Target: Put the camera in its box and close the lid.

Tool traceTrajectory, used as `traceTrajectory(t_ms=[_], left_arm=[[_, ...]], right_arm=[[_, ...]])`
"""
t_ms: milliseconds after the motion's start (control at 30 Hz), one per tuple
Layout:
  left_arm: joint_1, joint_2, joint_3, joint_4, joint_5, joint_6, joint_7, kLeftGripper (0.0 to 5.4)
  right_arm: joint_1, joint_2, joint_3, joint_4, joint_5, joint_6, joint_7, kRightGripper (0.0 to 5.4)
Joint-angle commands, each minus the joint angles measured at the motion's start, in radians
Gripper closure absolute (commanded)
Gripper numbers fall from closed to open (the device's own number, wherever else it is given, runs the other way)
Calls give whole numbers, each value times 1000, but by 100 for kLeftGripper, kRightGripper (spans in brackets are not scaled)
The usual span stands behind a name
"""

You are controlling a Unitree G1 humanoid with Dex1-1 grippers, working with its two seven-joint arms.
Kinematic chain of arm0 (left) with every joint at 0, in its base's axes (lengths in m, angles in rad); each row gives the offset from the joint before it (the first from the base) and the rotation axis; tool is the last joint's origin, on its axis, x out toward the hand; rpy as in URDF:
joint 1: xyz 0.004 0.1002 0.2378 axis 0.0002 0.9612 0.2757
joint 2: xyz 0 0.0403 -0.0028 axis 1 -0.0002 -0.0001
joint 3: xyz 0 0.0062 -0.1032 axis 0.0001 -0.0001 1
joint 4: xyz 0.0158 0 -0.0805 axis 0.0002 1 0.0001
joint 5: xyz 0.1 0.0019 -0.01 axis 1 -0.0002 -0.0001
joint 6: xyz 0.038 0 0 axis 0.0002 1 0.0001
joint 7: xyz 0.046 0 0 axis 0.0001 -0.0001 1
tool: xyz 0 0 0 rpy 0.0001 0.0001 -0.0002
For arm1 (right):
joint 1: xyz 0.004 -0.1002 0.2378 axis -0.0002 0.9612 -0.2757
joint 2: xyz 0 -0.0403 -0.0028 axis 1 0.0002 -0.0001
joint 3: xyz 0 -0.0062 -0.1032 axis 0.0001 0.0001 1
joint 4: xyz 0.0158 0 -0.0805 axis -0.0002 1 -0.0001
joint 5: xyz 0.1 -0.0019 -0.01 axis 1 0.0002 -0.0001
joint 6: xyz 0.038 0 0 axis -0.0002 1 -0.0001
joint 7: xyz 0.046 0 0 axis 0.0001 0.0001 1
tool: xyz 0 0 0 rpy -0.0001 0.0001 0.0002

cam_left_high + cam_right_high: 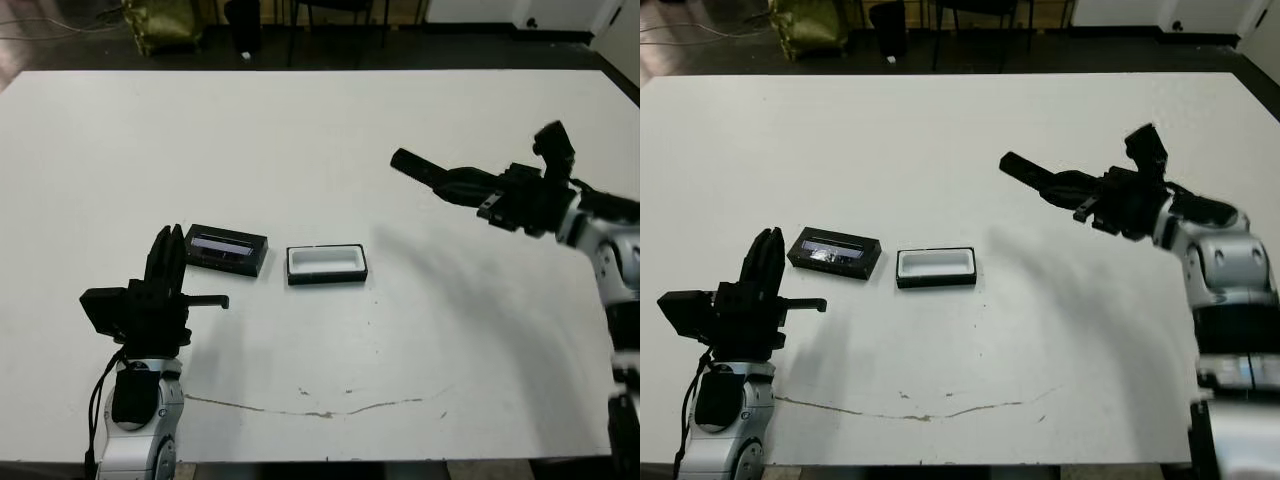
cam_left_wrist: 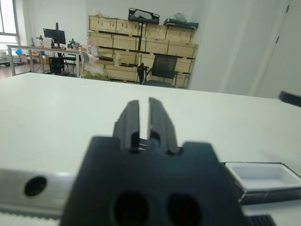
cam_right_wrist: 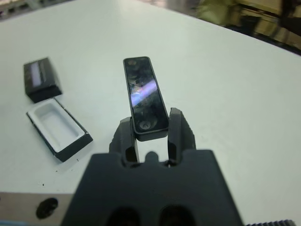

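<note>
1. Black and slim, the camera (image 3: pixel 145 96) is clamped at one end between the two fingers of the right gripper (image 3: pixel 149 133), and most of its length sticks out beyond the fingertips, with a purple glint on its face.
2. The landmark is the box (image 1: pixel 327 264), an open black tray with white lining that rests on the white table (image 1: pixel 320 130). The camera is held in the air, to the right of the box and farther from the robot, well apart from it.
3. The lid (image 1: pixel 227 248), black with a pale strip on top, lies just to the left of the box, with a narrow gap between them.
4. The left gripper (image 1: pixel 168 262) hovers to the left of the lid and nearer to the robot, empty, with its fingers almost together.
5. Risk, as I judge it: the grip is only on one end, so the long free part can tilt or slip when the arm comes down. The box looks only slightly longer than the camera, so a small error in angle would make one end land on the rim.
6. Another risk: a push against the light box could slide it into the lid.
</note>
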Motion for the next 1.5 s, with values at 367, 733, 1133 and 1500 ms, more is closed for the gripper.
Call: traceTrajectory(t_ms=[367, 733, 1133, 1500], left_arm=[[21, -2, -4, -1, 12, 27, 13, 540], [13, 2, -3, 3, 6, 21, 11, 540], [17, 2, -7, 6, 17, 14, 12, 540], [22, -1, -10, 5, 10, 15, 11, 540]], right_arm=[[-106, 59, 194, 33, -161, -110, 162, 536], [-69, 76, 208, -31, -156, -81, 192, 536], [-69, 75, 238, -27, -175, -82, 243, 536], [-81, 113, 285, 12, -192, -109, 278, 536]])
